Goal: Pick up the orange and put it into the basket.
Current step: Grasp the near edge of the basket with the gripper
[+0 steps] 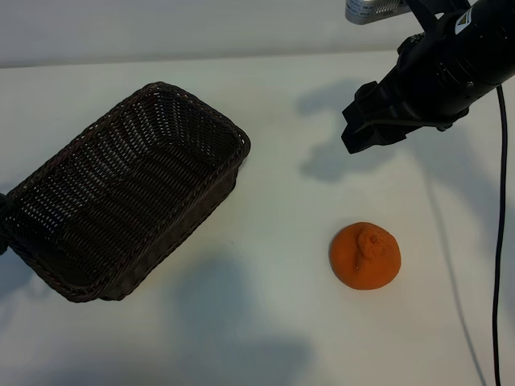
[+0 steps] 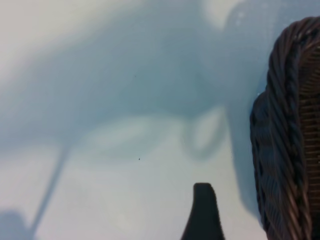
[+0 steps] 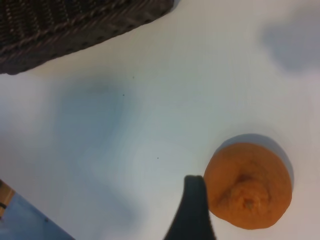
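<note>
The orange (image 1: 366,256) lies on the white table right of centre, nub facing up. The dark brown wicker basket (image 1: 238,143) stands empty at the left, tilted diagonally. My right gripper (image 1: 372,122) hangs open above the table, behind the orange and apart from it. In the right wrist view one dark finger (image 3: 194,210) shows just beside the orange (image 3: 248,186), with nothing held. The left arm sits at the basket's far-left end. Its wrist view shows one finger (image 2: 202,212) over bare table beside the basket wall (image 2: 292,130), open and empty.
A black cable (image 1: 503,241) runs down the right side of the table. The table's edge (image 3: 20,220) shows in the right wrist view. The arms' shadows fall on the white surface between basket and orange.
</note>
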{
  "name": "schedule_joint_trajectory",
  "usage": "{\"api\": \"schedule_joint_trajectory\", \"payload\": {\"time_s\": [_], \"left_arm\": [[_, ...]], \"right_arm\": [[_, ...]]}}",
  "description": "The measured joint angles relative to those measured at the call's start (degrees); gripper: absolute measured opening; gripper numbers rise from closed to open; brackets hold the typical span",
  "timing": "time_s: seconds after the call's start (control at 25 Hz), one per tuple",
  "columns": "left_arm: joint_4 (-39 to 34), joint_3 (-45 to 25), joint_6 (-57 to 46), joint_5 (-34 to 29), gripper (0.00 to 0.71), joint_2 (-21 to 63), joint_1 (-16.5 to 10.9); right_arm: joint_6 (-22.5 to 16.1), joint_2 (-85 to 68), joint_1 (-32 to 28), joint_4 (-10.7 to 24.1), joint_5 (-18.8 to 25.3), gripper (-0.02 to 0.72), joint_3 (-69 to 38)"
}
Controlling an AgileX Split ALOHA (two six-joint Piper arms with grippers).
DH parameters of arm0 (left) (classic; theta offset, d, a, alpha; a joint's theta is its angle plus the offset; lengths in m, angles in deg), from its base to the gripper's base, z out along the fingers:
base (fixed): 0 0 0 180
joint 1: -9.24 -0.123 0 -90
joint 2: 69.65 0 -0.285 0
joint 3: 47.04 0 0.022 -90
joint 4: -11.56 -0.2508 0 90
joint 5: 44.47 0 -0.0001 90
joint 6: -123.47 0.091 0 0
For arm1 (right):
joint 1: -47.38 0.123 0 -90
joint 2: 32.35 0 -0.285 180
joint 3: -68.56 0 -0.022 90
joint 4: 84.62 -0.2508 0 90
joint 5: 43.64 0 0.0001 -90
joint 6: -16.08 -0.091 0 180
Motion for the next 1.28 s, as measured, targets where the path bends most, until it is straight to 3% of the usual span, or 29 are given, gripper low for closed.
{"api": "schedule_joint_trajectory", "payload": {"time_s": [0.44,1.28], "left_arm": [[5.34,0.00,-0.39,5.42,0.584,-9.04,0.00],[8.40,0.00,0.83,14.11,0.568,-24.70,0.00]], "right_arm": [[0.53,0.00,0.00,-0.10,1.71,0.577,0.00],[0.95,0.00,0.00,-0.05,2.59,0.577,0.00]]}}
